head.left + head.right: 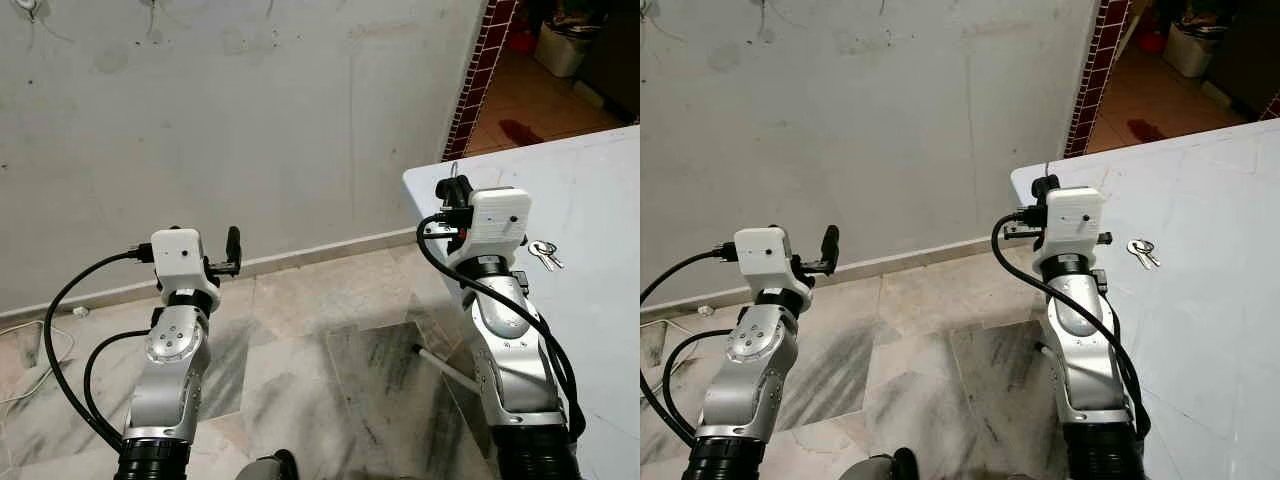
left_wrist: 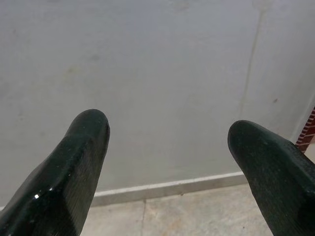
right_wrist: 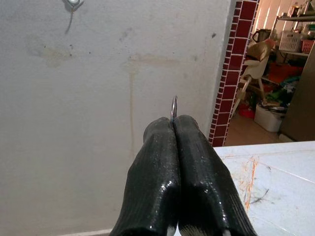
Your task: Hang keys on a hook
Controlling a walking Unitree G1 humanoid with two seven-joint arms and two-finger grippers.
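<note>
My right gripper (image 3: 173,120) is shut, and a thin metal key ring (image 3: 173,107) sticks out from between its fingertips. It is held up over the far left corner of the white table (image 1: 600,190), facing the grey wall. A small bunch of silver keys (image 1: 545,254) lies on the table just right of that wrist. A hook (image 3: 74,3) with a wire hanging from it sits high on the wall, up and to the left; the same hook (image 1: 28,8) is at the wall's top left corner. My left gripper (image 2: 167,147) is open and holds nothing, raised over the floor.
A red brick pillar (image 1: 480,70) ends the wall on the right, with a doorway to a cluttered room beyond it. The floor is marble tile (image 1: 320,350). A white cable (image 1: 40,350) lies on the floor at the far left.
</note>
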